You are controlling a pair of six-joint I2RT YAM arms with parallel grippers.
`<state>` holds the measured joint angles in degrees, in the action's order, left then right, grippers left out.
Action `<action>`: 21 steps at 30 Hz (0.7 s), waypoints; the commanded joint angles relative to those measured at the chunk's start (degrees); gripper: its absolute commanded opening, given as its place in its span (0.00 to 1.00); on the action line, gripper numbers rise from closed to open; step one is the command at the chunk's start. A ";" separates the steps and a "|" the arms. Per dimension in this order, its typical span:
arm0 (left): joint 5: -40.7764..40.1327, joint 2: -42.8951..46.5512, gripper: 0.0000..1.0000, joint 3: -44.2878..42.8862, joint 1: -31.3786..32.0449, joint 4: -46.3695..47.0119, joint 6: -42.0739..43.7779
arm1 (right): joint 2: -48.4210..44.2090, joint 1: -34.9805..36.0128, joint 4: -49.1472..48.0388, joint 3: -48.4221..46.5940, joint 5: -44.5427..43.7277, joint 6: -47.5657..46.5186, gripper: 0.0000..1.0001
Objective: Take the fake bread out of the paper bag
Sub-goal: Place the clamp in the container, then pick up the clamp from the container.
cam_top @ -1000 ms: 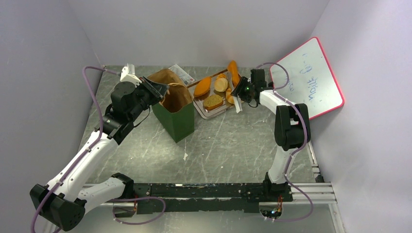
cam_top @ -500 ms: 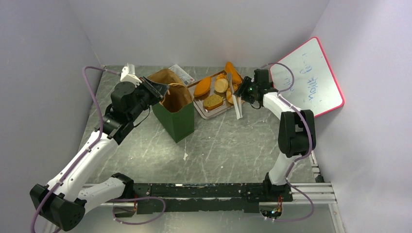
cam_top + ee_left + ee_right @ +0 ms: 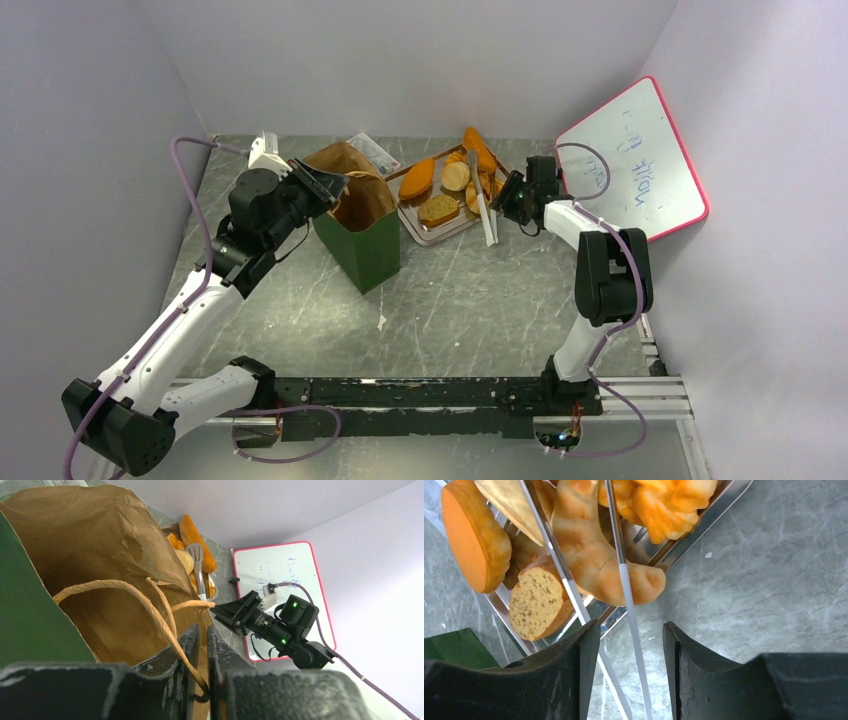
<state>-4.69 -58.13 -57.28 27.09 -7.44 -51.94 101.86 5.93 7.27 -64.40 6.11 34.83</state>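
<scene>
The dark green paper bag (image 3: 366,243) stands upright left of centre, its brown inside (image 3: 85,555) open. My left gripper (image 3: 326,184) is shut on one tan looped handle (image 3: 125,586), which runs down between the fingers (image 3: 190,645). The fake bread (image 3: 418,177) lies on a metal tray (image 3: 432,236). The right wrist view shows an oval loaf (image 3: 474,535), a tan slice (image 3: 536,605), a crescent roll (image 3: 591,555) and a braided piece (image 3: 666,502). My right gripper (image 3: 510,196) is open at the tray's right edge. Metal tongs (image 3: 628,600) lie between its spread jaws, untouched.
A red-framed whiteboard (image 3: 635,160) leans on the right wall, close behind the right arm. A small packet (image 3: 373,150) lies behind the bag. The tongs (image 3: 482,205) stretch from the tray onto the table. Walls close in on three sides.
The right gripper has moved only slightly and is still at the tray's right edge. The tongs now lie across the tray's edge. The left gripper and the bag have not moved.
</scene>
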 commanded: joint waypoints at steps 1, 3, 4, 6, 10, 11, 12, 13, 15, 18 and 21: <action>0.82 0.03 0.07 0.24 -0.29 1.60 0.00 | 0.03 -0.91 -3.49 1.10 -0.38 0.18 0.47; 0.73 -0.12 0.07 0.39 -0.29 1.71 -0.07 | 1.15 -0.92 -3.64 0.83 0.65 0.00 0.44; 0.73 -0.22 0.07 0.41 -0.29 1.72 -0.09 | 1.67 -0.91 -3.77 0.71 1.16 -0.02 0.43; 0.82 -0.44 0.07 0.50 -0.29 1.86 -0.17 | 2.62 -0.95 -4.23 0.63 2.00 0.05 0.38; 0.82 -0.74 0.07 0.50 -0.29 1.97 -0.26 | 4.64 -0.95 -4.95 0.22 4.07 0.24 0.31; 0.87 -0.80 0.07 0.58 -0.29 2.03 -0.33 | 5.11 -0.89 -4.79 0.15 4.25 0.32 0.30; 0.98 -0.82 0.07 0.65 -0.29 2.14 -0.35 | 5.44 -0.92 -5.02 0.35 4.36 0.37 0.30; 1.04 -0.89 0.07 0.72 -0.29 2.17 -0.35 | 5.55 -0.90 -5.37 0.67 4.38 0.37 0.29; 1.01 -1.09 0.07 0.76 -0.29 2.21 -0.43 | 5.62 -0.94 -6.04 1.21 4.58 0.49 0.26; 1.11 -1.24 0.07 0.78 -0.29 2.29 -0.40 | 5.16 -0.98 -6.30 1.71 4.47 0.42 0.17; 1.01 -1.26 0.07 0.52 -0.29 2.19 -0.37 | 4.12 -0.98 -5.85 1.83 4.59 0.37 0.05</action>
<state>-4.69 -59.13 -57.10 27.09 -7.05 -52.12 107.20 5.21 2.39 -63.44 10.76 35.29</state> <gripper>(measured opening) 0.069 0.105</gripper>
